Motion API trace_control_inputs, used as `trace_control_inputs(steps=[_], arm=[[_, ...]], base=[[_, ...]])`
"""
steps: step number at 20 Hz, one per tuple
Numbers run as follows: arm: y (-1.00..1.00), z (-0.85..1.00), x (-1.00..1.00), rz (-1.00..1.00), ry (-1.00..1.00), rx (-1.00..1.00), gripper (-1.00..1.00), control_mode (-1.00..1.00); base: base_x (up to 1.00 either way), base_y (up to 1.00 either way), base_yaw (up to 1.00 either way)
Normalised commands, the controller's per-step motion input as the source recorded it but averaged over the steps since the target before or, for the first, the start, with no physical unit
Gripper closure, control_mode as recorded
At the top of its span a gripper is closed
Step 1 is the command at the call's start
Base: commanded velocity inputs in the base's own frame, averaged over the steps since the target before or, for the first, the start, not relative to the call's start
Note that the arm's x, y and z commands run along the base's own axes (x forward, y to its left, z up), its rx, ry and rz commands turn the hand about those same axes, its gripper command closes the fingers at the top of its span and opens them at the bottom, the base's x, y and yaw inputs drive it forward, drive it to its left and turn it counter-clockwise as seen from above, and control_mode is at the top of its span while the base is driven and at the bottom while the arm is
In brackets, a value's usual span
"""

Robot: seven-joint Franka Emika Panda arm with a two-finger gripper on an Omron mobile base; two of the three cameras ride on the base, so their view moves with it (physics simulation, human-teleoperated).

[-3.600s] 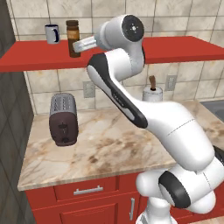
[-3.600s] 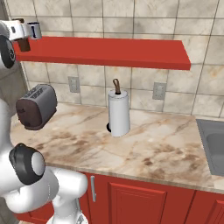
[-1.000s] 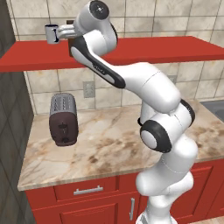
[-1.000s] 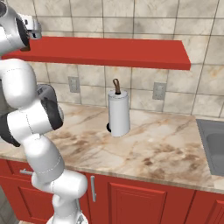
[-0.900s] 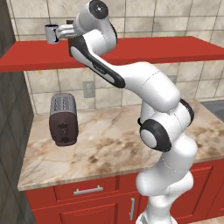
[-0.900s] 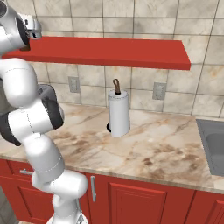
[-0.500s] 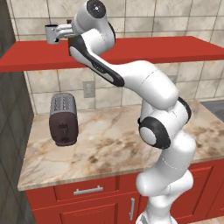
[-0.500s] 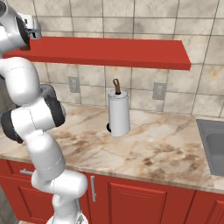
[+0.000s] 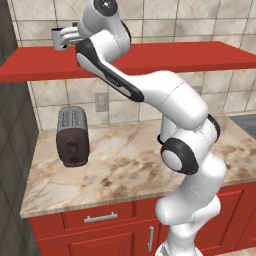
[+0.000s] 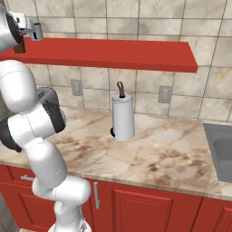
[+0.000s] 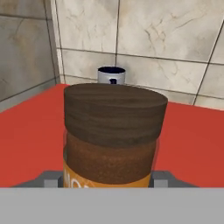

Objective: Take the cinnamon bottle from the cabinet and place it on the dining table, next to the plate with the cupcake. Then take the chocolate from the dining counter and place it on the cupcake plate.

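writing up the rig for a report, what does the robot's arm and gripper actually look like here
The arm is built of glossy white rounded segments, joined by dark grey to black joint rings, the largest at the elbow; a round dark cap sits at the top joint. No loose cables are visible. The gripper shows small grey finger tips in the hand view.

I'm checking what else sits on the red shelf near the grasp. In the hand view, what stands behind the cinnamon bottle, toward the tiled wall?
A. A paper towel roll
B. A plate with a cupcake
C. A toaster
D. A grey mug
D. In the hand view a grey mug with a dark inside stands on the red shelf behind the cinnamon bottle, close to the tiled wall.
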Motion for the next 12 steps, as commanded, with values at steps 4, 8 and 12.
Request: trace_control_inputs(steps=[4, 8, 12], arm=[[-0.02, -0.02, -0.99, 0.13, -0.13, -0.1, 1.0, -1.0], [-0.15, 0.0, -1.0, 0.13, -0.09, -0.09, 1.0, -1.0], [-0.39, 0.0, -1.0, 0.19, -0.04, -0.05, 1.0, -1.0]], base=[[0.0, 0.0, 0.0], [0.0, 0.0, 0.0], [0.0, 0.0, 0.0]])
